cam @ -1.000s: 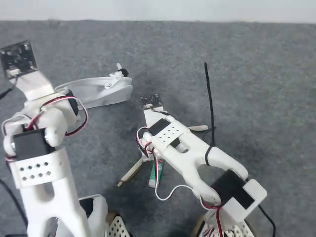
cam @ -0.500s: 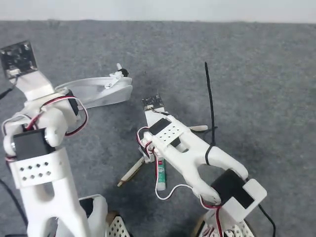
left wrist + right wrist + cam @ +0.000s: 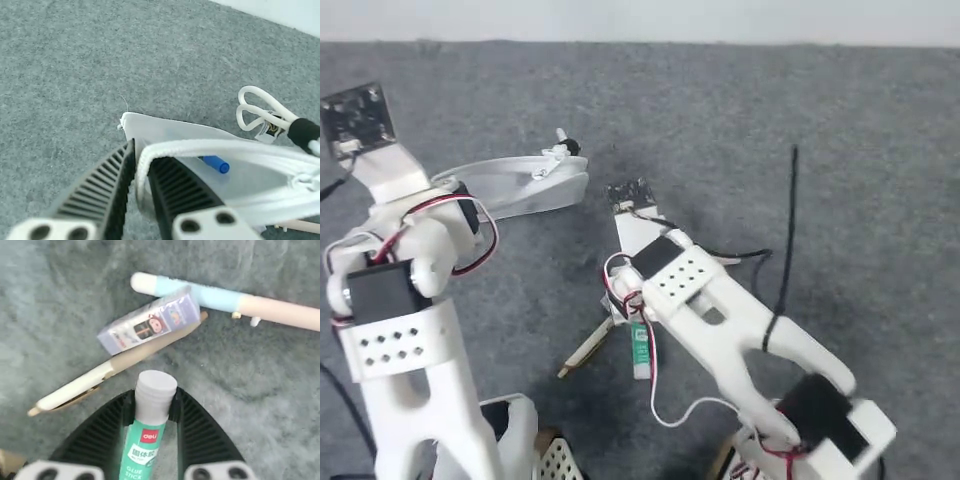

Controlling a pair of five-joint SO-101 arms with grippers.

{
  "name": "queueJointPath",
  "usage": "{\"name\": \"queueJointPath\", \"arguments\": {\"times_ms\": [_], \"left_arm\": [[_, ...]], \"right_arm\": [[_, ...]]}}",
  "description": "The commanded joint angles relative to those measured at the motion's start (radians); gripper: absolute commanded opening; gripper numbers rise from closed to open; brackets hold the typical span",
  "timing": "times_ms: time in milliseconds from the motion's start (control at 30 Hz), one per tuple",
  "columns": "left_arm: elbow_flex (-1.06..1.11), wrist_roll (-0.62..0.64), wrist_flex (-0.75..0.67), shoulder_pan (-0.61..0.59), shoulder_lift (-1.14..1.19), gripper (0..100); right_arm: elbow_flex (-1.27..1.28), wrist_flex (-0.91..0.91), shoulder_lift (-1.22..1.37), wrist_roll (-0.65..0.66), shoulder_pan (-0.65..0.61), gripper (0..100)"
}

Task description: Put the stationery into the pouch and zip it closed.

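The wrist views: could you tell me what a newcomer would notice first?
The right gripper clamps a green glue stick near a pastel pen, a beige pen and a small box on the grey table. The left gripper pinches the open rim of the white pouch, with a blue item inside.

Both arms are white printed plastic. The left arm (image 3: 400, 330) carries a black servo block (image 3: 378, 290), a grid of small holes, and looping red, white and black wires (image 3: 492, 238). The right arm (image 3: 740, 320) has a similar perforated plate and a thin black cable (image 3: 788, 230). The left gripper (image 3: 140, 155) has ribbed black jaws, the right gripper (image 3: 154, 396) ribbed black ones too.
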Motion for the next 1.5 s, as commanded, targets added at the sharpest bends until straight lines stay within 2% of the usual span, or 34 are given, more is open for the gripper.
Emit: {"name": "queueJointPath", "arguments": {"times_ms": [0,867,1167,1467], "left_arm": [[-0.025,0.006,-0.021,-0.006,-0.003,1],[-0.025,0.006,-0.021,-0.006,-0.002,1],[0.002,0.006,-0.046,-0.006,-0.003,1],[0.001,0.006,-0.041,-0.006,-0.003,1]], "right_arm": [[-0.008,0.015,-0.131,0.011,-0.002,1.4],[0.112,0.008,-0.665,0.009,-0.007,1.3],[0.118,-0.116,-0.865,0.011,-0.008,1.3],[0.114,-0.285,-0.912,0.017,-0.008,1.3]]}}
